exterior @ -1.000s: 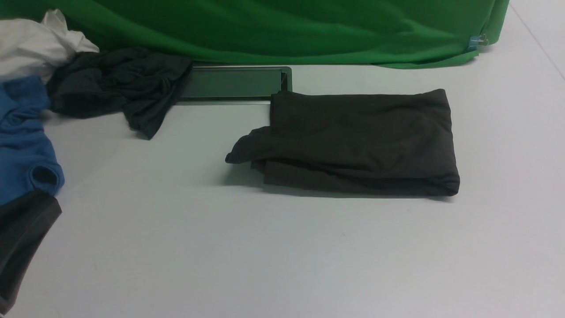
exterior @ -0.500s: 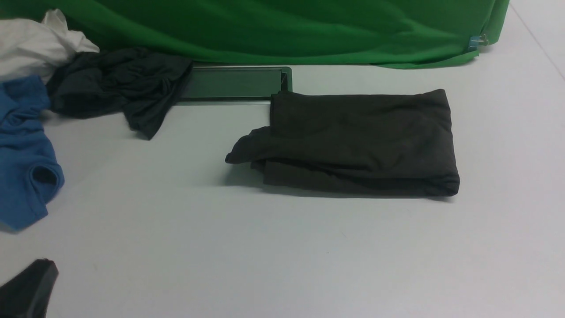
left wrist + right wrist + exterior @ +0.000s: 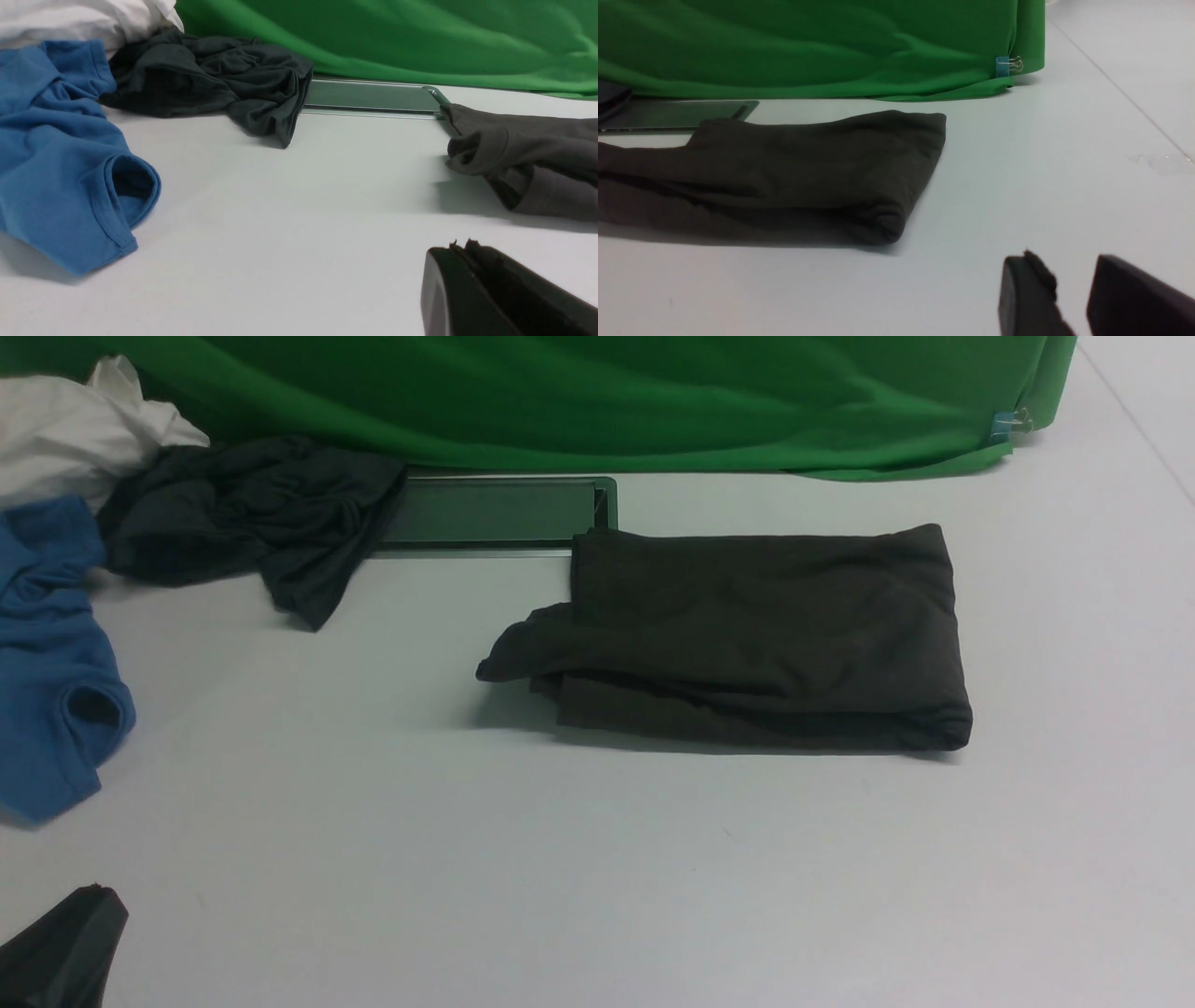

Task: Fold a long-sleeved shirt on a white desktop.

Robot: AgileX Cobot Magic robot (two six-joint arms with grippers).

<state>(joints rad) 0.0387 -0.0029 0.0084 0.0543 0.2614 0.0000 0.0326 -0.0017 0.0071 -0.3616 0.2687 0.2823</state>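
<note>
The long-sleeved shirt (image 3: 747,635) lies folded into a compact rectangle, centre-right on the white tabletop (image 3: 579,877). Over the last second the left hand (image 3: 56,947) has pulled back to the near left corner, pressed shut and empty. The right hand (image 3: 1069,289), near right, holds nothing, fingers slightly parted. Folding looks finished.

Even, bright overhead light; soft shadows; sharp focus.

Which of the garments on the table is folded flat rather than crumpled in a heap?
The long-sleeved shirt, dark brownish-charcoal, lying alone mid-table. The blue shirt, slate-grey garment and white cloth are bunched together at the left.
</note>
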